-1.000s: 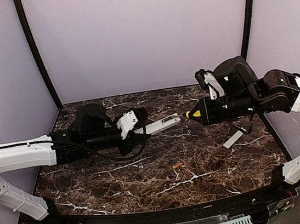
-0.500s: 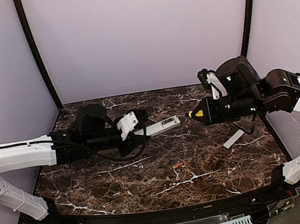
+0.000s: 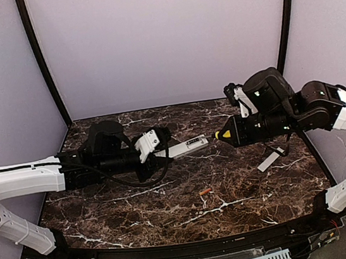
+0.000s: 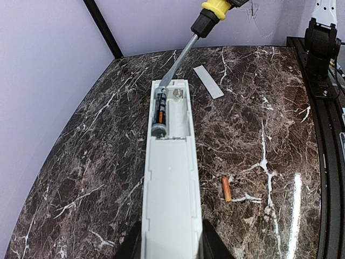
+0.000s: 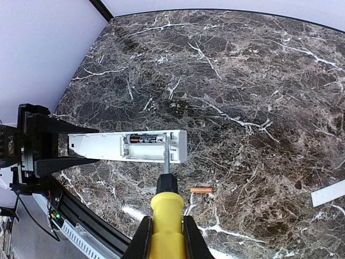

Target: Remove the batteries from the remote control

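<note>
— What is nearest?
— One loose battery (image 3: pixel 204 192), lying out on the table (image 3: pixel 139 210). To its right, a bit farther, lies the cover (image 3: pixel 271 158).
— And farther back?
— The left gripper (image 4: pixel 170 247) pinches the remote (image 4: pixel 170 183), open side up, so it cannot wobble. The right gripper (image 5: pixel 166 240) squeezes the screwdriver (image 5: pixel 166 208). Its tip pokes beside the last battery (image 4: pixel 159 109), I think to push it out.

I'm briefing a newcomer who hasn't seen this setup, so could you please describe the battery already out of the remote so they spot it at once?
Start at the dark marble table and find the white remote control near its middle. Nearer the arm bases than the remote, a tiny orange battery lies alone on the marble, unlike the darker cell still seated in the remote's bay.
</note>
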